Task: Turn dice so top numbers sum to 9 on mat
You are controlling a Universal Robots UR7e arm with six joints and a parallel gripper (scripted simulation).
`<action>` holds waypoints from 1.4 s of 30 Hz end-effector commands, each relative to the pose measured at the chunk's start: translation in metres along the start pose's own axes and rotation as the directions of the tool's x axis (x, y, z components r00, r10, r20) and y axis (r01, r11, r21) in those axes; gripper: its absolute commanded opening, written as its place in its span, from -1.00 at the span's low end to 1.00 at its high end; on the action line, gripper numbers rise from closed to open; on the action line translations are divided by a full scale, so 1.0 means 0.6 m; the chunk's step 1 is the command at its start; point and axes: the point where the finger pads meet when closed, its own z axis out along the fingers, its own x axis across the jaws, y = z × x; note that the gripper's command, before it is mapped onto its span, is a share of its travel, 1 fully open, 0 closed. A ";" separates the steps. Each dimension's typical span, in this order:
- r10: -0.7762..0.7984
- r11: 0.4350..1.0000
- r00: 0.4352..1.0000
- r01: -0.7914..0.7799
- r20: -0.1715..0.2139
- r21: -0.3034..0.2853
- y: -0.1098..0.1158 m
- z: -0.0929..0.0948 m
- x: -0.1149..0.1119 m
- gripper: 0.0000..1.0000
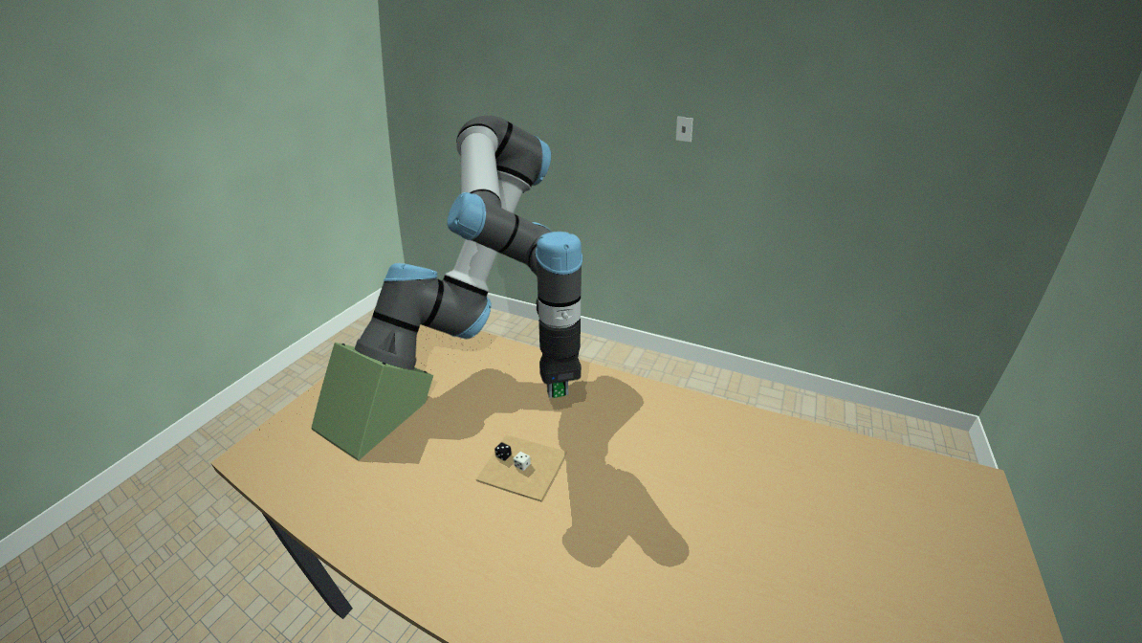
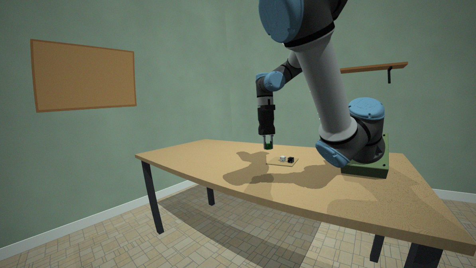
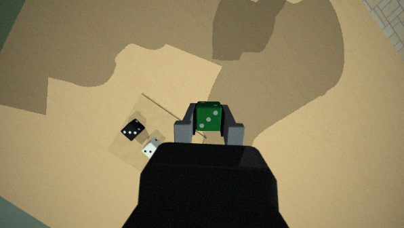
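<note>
The table (image 1: 799, 519) (image 2: 206, 159) (image 3: 322, 153) has broad margins around the mat (image 1: 535, 483) (image 2: 276, 162) (image 3: 156, 112), which lies flat left of centre in the top view. The arm (image 1: 479, 159) (image 2: 324, 73) reaches over from the left, its gripper (image 1: 558, 391) (image 2: 268, 146) (image 3: 208, 113) hanging past the mat's far right corner, fingers about half open and closed on the green die (image 1: 558, 389) (image 2: 268, 145) (image 3: 209, 119), raised off the table. The black die (image 1: 502, 451) (image 2: 290, 159) (image 3: 132, 129) and white die (image 1: 521, 460) (image 2: 282, 158) (image 3: 149, 149) are on the mat, close together; I can't confirm their top numbers. Two are placed, then; left are the green one's setting down, any turning for nine, and release. Room looks better toward the mat's right and near edges; a far-left placement might nudge the black die.
</note>
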 end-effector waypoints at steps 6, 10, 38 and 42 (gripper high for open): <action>-0.001 1.000 1.000 0.001 0.000 0.001 0.000 -0.004 -0.001 -0.02; -0.025 1.000 1.000 0.025 0.000 0.001 0.007 -0.005 -0.003 -0.02; -0.615 0.788 0.788 0.615 0.000 0.001 0.189 -0.012 -0.091 -0.02; -0.669 0.743 0.743 0.669 0.000 0.001 0.210 -0.011 -0.102 -0.02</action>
